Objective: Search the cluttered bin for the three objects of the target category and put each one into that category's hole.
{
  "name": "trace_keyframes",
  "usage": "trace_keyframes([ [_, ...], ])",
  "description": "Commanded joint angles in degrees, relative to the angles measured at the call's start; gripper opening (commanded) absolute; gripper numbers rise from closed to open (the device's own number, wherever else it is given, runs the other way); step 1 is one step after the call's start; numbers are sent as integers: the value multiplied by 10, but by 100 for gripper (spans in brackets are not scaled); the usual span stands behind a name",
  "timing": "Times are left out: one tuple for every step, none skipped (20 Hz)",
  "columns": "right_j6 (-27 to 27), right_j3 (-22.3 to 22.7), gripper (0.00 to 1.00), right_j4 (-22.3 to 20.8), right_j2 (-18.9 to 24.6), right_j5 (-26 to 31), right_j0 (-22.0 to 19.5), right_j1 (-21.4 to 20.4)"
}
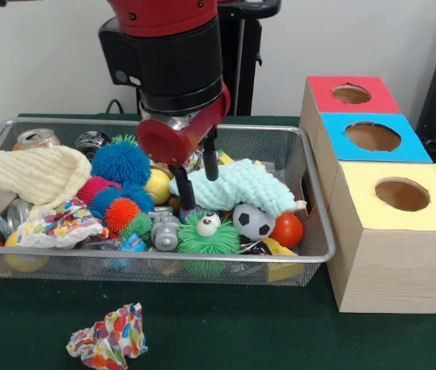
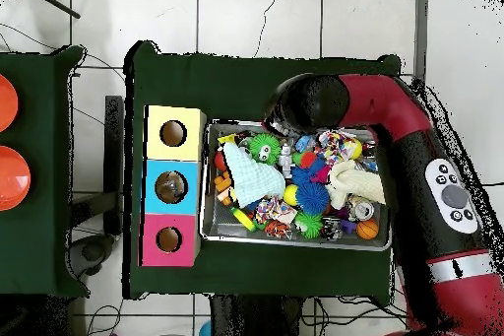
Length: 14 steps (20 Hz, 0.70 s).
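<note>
nothing between the spread gripper [image 1: 197,189] fingers

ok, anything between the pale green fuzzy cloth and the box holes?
A few toys and the wire mesh bin's end wall, between the pale green fuzzy cloth and the wooden boxes. Red hole, blue hole and yellow hole look uncovered.

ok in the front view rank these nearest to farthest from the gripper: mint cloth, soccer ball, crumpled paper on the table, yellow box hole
1. mint cloth, nearest the gripper, draped in the bin's middle.
2. soccer ball, just below the cloth near the bin's front.
3. crumpled paper, outside the bin on the green table.
4. yellow box hole, far off to the picture's right.
</note>
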Motion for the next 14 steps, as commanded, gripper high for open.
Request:
trace_keyframes([
  [192, 4, 100, 4, -80, -46, 15, -27],
  [193, 6, 100, 7, -86, -47, 16, -29],
  [197, 7, 100, 10, -92, -49, 18, -30],
  [203, 12, 100, 15, -97, -57, 17, -32],
  [208, 17, 100, 21, -100, -68, 15, -32],
  [216, 22, 100, 26, -105, -77, 16, -32],
  [223, 28, 100, 32, -110, -88, 15, -32],
  [233, 35, 100, 38, -116, -100, 15, -32],
  [244, 41, 100, 45, -122, -110, 15, -32],
  [245, 47, 100, 51, -126, -121, 15, -31],
  [243, 47, 100, 54, -132, -122, 19, -30],
  [241, 49, 100, 55, -137, -124, 21, -29],
  [238, 50, 100, 56, -141, -129, 23, -29],
  [232, 52, 100, 59, -143, -135, 24, -28],
])
